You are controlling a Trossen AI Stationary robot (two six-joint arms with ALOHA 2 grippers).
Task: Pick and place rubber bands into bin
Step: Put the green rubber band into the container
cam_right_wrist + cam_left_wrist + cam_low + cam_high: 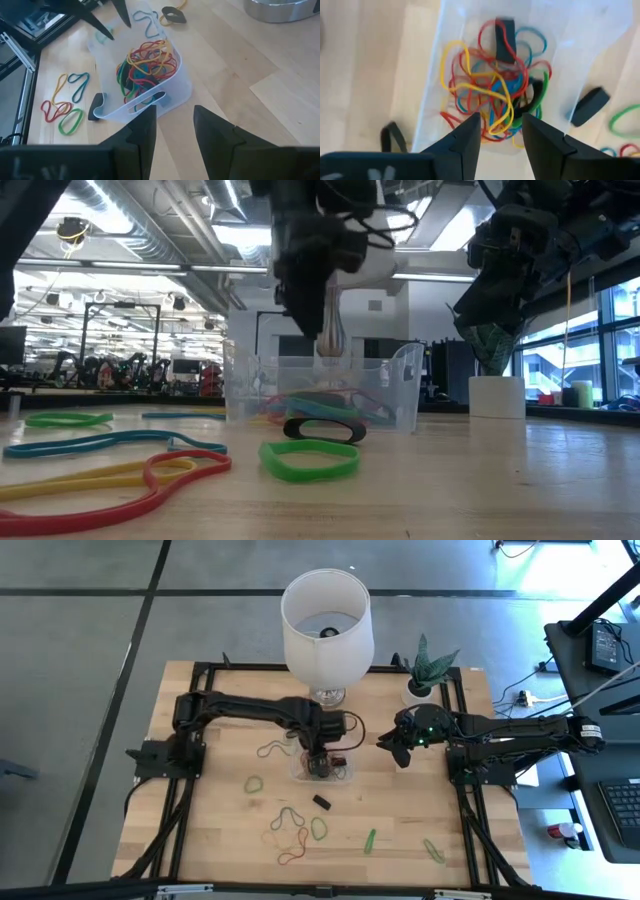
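**Left gripper hangs over the bin, fingers apart**

From above, your left gripper (318, 762) hovers directly over the clear bin (342, 777) at mid-table, near the foot of the white lampshade (327, 615). Your right gripper (398, 746) waits just beside the bin, near the potted plant (428, 672). Loose rubber bands (290, 830) lie scattered toward the table's front edge.

At table height, the bin (405, 390) holds a tangle of bands, with a black band (324, 429) and a green band (309, 460) lying before it.

Your left wrist camera shows its fingers (465, 140) parted, empty, above the piled bands (492, 90).

Your right wrist camera shows its fingers (142, 132) apart, holding nothing, the bin (175, 90) ahead.
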